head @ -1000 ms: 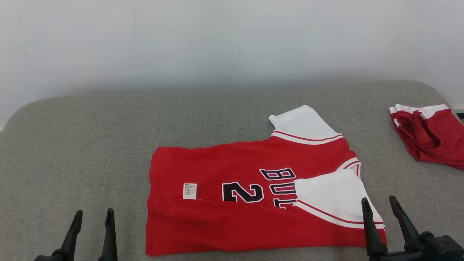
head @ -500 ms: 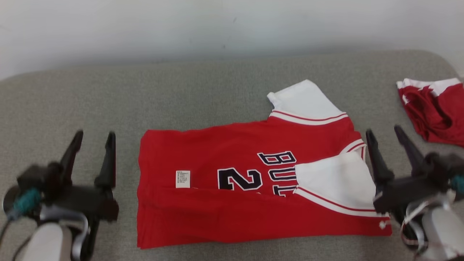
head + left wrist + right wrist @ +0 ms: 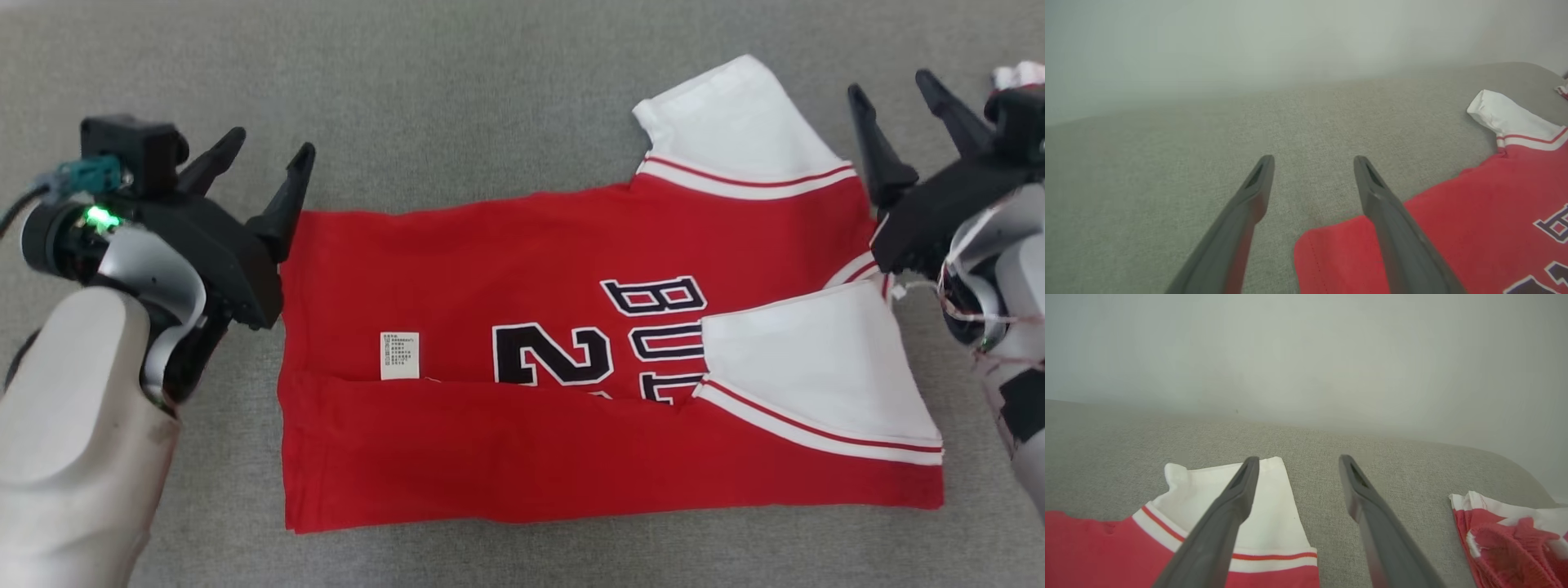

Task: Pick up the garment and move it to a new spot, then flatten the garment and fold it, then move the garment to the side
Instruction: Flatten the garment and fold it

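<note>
- Head view: a red jersey [image 3: 522, 278] with white sleeves lies flat on the grey cloth-covered desk [image 3: 490, 98], collar end to the right and hem to the left.
  - Its near long edge is folded over toward the far side.
  - The near sleeve [image 3: 808, 359] is folded in over the chest and covers part of the dark lettering.
  - The far sleeve [image 3: 735, 122] juts out toward the far side.
  - A white care label [image 3: 399, 355] shows near the hem.
  - The left jaws stand spread at the jersey's far left corner, their fingers [image 3: 290, 192] empty.
  - The right jaws stand spread just beyond the far right shoulder, fingers [image 3: 873, 139] also empty.
- Left wrist view: the two fingers [image 3: 1245, 220] are wide apart, with bare desk [image 3: 1167, 163] and a corner of the jersey between them.
  - The right-hand finger crosses the corner of the jersey [image 3: 1474, 212]; whether it touches the cloth cannot be told.
  - A pale wall [image 3: 1208, 49] rises behind the desk.
- Right wrist view: the fingers [image 3: 1216, 526] are wide apart and pinch nothing.
  - One finger lies over the far sleeve [image 3: 1274, 514] and the other over bare desk [image 3: 1392, 465].
  - A second red-and-white garment [image 3: 1511, 543] lies crumpled well to the right.
</note>
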Controlling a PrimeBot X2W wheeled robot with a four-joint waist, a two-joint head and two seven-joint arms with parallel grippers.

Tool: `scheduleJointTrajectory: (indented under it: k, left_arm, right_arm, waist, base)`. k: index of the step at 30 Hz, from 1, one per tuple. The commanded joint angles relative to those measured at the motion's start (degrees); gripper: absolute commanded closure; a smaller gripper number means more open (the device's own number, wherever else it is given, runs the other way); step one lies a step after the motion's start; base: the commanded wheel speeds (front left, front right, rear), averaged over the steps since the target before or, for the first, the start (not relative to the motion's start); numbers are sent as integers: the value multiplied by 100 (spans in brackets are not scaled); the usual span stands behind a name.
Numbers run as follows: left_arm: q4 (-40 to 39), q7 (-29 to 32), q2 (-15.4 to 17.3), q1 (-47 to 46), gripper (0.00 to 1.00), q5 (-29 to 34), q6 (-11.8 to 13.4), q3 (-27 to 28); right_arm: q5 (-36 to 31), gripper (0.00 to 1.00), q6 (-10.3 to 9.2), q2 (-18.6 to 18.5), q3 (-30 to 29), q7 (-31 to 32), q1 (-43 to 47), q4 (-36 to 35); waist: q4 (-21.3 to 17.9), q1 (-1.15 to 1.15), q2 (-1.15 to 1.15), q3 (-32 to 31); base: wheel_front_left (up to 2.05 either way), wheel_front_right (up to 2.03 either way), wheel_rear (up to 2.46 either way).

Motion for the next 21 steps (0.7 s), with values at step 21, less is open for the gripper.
scheduleJointTrajectory:
  k: [21]
  left_arm:
    - [-198, 2048, 101, -789, 0, -1382, 11, -1129]
  right_arm:
    - [801, 0, -15, -245, 1853, 723, -2192, 1919]
  waist:
    - [695, -2, -2, 827]
  base:
    - [0, 0, 0]
